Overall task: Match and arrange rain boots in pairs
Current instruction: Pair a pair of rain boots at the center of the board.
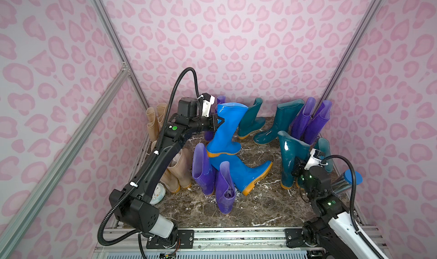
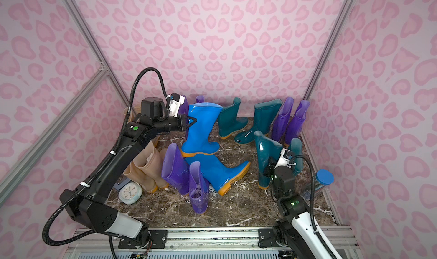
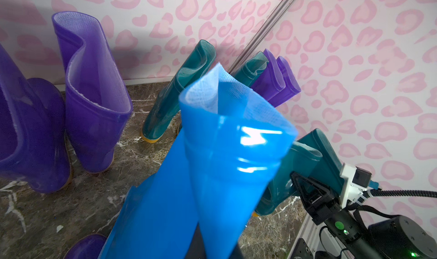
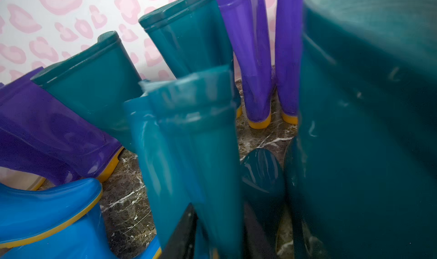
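here, on the dark marbled bench [image 1: 260, 205]: rain boots [image 1: 281, 120] in four colours, all with orange-yellow soles. pinches the creased cuff of the upright blue boot [image 1: 227, 132] with the left end effector [image 1: 219, 122], jaws pressed together high on the shaft, toward the back of the bench. under that boot's sole, the lying blue boot [image 1: 248, 172], on its side mid-bench, toe toward the right arm; touching or just apart, cannot tell. in front of both, the front purple boots [image 1: 202, 170], two of them, tilted and crowded against the lying blue boot. behind the upright blue boot, the rear purple boots [image 3: 94, 92], two more by the back wall. to the left, partly hidden by the left arm, the beige boots [image 1: 182, 170], and near their toes a pale alarm clock [image 2: 130, 192]. along the back wall, the back teal boots [image 1: 251, 118], a pair, then the corner purple boots [image 1: 319, 123] side by side at the right. closer on the right, the near teal boot [image 1: 289, 156], upright, another teal one just beside it. right end effector [image 1: 296, 168] close against that shaft; spread or pinching, cannot tell, the right wrist view blurred there. beside the right arm, a clear bottle [image 1: 347, 182] with a blue cap.
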